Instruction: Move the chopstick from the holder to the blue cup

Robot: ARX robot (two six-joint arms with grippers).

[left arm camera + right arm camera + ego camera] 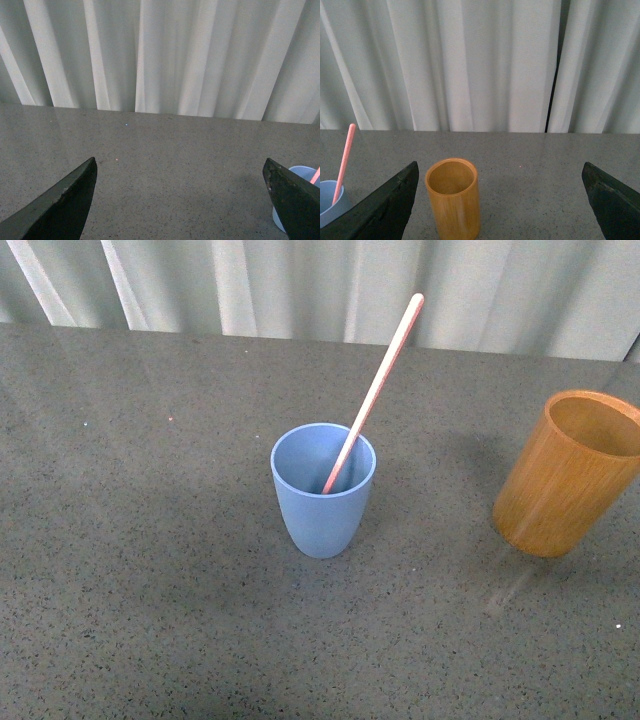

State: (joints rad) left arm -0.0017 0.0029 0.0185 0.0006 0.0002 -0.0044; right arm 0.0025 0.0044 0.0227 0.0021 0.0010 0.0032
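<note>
The pale pink chopstick [378, 385] stands in the light blue cup [322, 510] at the table's middle, leaning up and to the right. The orange-brown wooden holder [565, 475] stands upright and empty at the right. Neither gripper shows in the front view. My left gripper [180, 200] is open over bare table, with the blue cup [292, 175] and a bit of the chopstick [315, 175] beside one finger. My right gripper [500, 200] is open, with the holder [454, 205] standing between its fingers, nearer one of them. The blue cup [329, 202] and chopstick [345, 155] show beyond that finger.
A grey speckled table [150, 570] carries both cups. A white pleated curtain [300, 285] hangs along the table's far edge.
</note>
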